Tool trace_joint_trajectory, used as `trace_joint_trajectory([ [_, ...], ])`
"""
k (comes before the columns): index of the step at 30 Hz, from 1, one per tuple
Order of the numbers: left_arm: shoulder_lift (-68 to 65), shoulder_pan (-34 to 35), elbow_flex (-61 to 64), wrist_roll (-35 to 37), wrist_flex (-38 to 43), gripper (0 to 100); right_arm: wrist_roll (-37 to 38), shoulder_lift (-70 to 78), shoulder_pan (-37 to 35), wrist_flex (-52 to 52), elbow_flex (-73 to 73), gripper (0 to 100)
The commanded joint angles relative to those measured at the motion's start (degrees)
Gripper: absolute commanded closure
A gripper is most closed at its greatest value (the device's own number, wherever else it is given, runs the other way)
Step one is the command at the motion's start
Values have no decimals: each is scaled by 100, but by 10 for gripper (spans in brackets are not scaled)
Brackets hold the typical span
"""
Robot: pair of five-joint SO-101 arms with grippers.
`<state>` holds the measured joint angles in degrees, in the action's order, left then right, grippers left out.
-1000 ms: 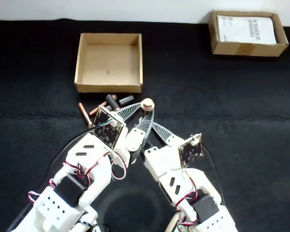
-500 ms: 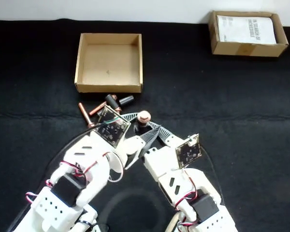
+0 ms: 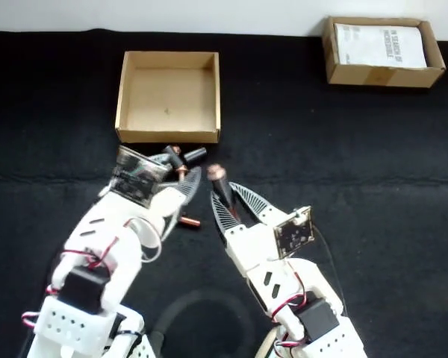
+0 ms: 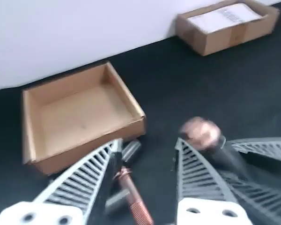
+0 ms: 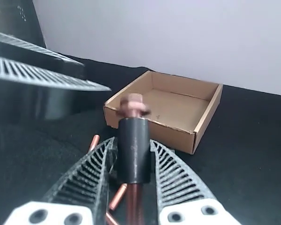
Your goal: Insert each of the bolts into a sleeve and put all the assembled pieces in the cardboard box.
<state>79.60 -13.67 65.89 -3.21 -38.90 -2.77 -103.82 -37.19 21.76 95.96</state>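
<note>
My right gripper (image 3: 222, 191) is shut on a black sleeve (image 5: 133, 149) with a copper bolt (image 5: 133, 106) through it; the bolt head sticks out above and the shank below. This piece (image 3: 217, 179) tilts toward the open cardboard box (image 3: 168, 95). My left gripper (image 3: 181, 176) stands open just left of it, over a small pile of loose sleeves (image 3: 195, 154) and bolts (image 3: 187, 221) in front of the box. In the left wrist view the open fingers (image 4: 96, 168) straddle a loose bolt (image 4: 132, 199) and a sleeve (image 4: 130, 150), with the held piece (image 4: 201, 133) beside them.
A second cardboard box (image 3: 381, 52) holding a printed sheet sits at the back right. The black mat (image 3: 358, 164) lies bare to the right of the arms. The left arm's body covers part of the loose pile.
The left gripper has drawn away from the bolt head and swung left over the loose pile. The right gripper kept the sleeve and bolt and stayed in place, with the piece now tilting left.
</note>
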Motion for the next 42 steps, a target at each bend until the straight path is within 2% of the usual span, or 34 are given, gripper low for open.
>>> trace_joint_trajectory([
  [1, 611, 84, -224, -35, -62, 819, 229, -57, 66, -13, 338, 991],
  [9, 2229, 101, -224, -44, -1240, 821, 273, -66, 330, -31, 154, 991],
  [12, 2466, 189, -268, -167, -1679, 891, 273, -57, 479, -251, 22, 991],
  [15, 2422, 646, -224, -360, -1653, 998, 273, -48, 690, -497, -198, 991],
  [23, 2422, 1473, 145, -343, -1653, 991, 273, 66, 875, -479, -963, 991],
  [33, 2422, 2897, 1640, -334, -1626, 991, 273, 3187, 1200, -479, -3582, 991],
  [39, 2422, 3319, 2457, -334, -1574, 991, 273, 5288, 1367, -470, -5297, 991],
  [42, 2422, 3459, 2862, -334, -1187, 991, 281, 6396, 1367, -470, -6229, 991],
])
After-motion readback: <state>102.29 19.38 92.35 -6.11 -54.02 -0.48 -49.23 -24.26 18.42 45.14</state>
